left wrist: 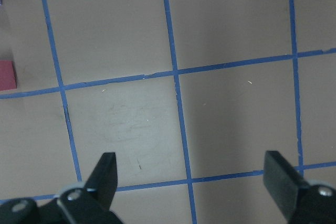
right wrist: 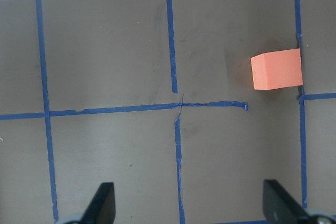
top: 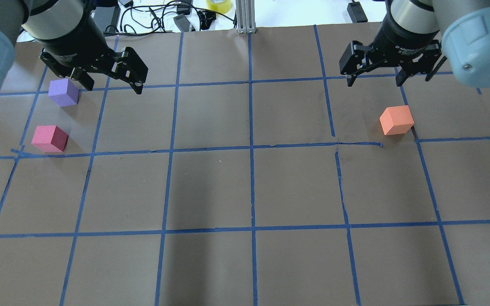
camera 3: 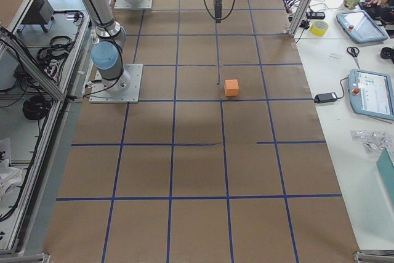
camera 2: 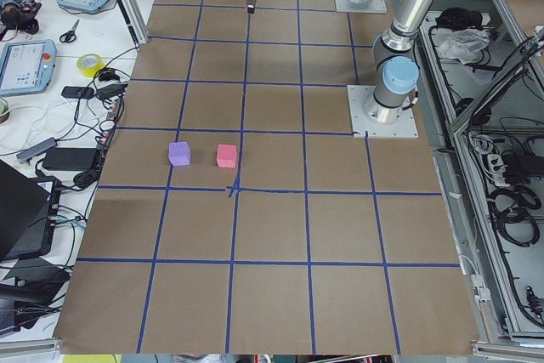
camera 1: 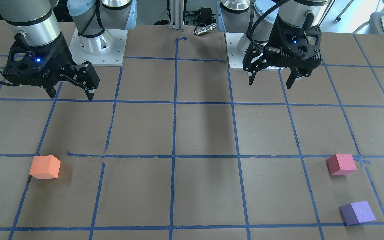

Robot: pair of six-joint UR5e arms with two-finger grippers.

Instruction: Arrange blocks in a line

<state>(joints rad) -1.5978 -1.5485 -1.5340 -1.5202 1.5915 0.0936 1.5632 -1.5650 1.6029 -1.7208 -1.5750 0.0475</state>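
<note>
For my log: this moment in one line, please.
left gripper open | right gripper open | orange block, pinkish-red block, purple block apart, no line

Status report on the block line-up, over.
Left gripper open, empty; right gripper open, empty. Orange block alone on right-arm side; pinkish-red block and purple block on left-arm side, no line yet. Only blue tape between them.

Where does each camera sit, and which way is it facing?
Front-facing: across the table, facing the bases; left gripper view-right, right gripper view-left.
Overhead: behind the robot, looking forward; both grippers.
Exterior left: left table end; left arm, purple block, pinkish-red block.
Exterior right: right end; right arm, orange block.
Left wrist: looking down; its fingertips.
Right wrist: down; fingertips; shares orange block with overhead.
</note>
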